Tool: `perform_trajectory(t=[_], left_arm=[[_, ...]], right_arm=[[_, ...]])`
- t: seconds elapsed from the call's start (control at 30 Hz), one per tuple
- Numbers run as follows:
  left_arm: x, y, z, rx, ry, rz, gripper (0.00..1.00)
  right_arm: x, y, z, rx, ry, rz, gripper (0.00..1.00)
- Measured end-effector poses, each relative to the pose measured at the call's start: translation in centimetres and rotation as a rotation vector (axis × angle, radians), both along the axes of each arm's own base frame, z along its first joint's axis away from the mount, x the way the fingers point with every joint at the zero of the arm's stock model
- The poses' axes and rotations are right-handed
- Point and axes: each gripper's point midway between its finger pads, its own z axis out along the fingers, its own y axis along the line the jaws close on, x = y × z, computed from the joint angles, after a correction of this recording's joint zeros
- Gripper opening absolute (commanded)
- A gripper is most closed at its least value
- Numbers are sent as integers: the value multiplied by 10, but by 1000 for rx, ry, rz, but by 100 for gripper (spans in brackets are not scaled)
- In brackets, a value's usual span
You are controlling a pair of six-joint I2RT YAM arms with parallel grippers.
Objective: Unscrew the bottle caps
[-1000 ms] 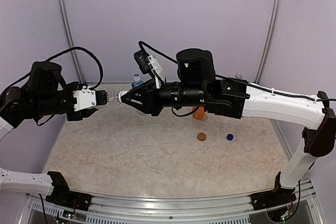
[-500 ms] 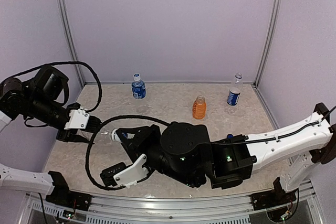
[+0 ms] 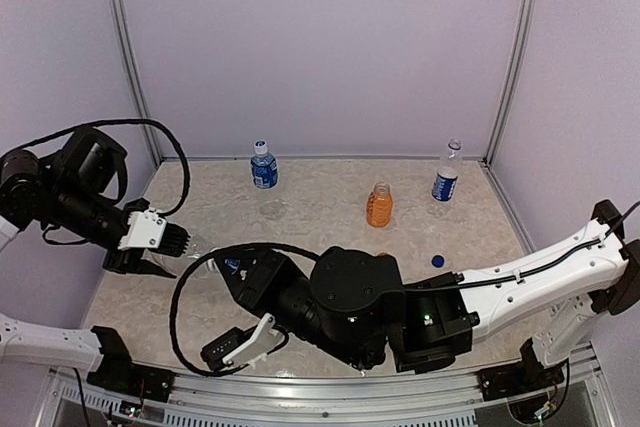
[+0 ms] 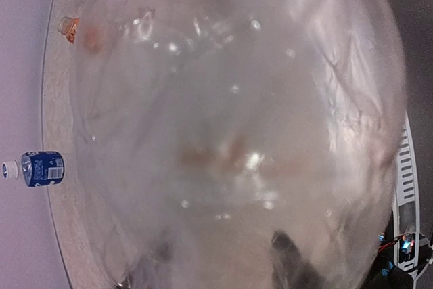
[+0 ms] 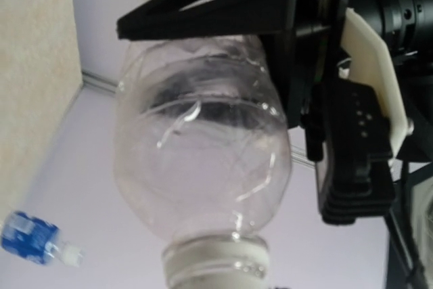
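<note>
A: R gripper (image 3: pixel 236 268)?
B: Jaws pressed tight, pinching cap (image 5: pixel 216 274) of clear bottle (image 3: pixel 206 258). Bottle lies approx. horiz., neck end in R gripper.
A: L gripper (image 3: pixel 184 251)?
B: At the bottle's other end, fingers clamped round its body.
A: Further out?
B: Well beyond both, nr back wall, upright: blue-label bottle (image 3: pixel 263 166), orange bottle (image 3: pixel 378 206), 2nd blue-label bottle (image 3: pixel 446 177). Loose blue cap (image 3: pixel 437 260) on table (image 3: pixel 300 212).

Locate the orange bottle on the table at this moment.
Top view: the orange bottle stands upright toward the back right, between the left blue-label bottle and the right blue-label bottle, nearer the right one.
</note>
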Motion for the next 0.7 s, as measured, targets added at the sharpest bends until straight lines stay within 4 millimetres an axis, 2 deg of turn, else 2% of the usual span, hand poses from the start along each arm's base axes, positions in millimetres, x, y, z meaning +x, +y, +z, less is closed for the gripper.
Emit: perform_trajectory(t=[0.17,0.3,0.37,0.53,0.63,0.7], left_arm=[[-4,1,-1,-7,22,-7,16],[-3,2,-2,-19,38,4,16],[0,7,-1,-21,31,29,16],[0,8,0,-25,29,34,17],[1,8,-1,-27,47,59,19],[6,9,1,-45,59,113,20]], right_arm=[[-8,0,0,20,106,50,0],[-11,-11,7,67,229,83,0],[-12,-23,18,107,282,93,0],[-12,-48,62,276,426,138,0],[10,-55,69,391,576,113,0],[49,-63,67,504,725,34,0]])
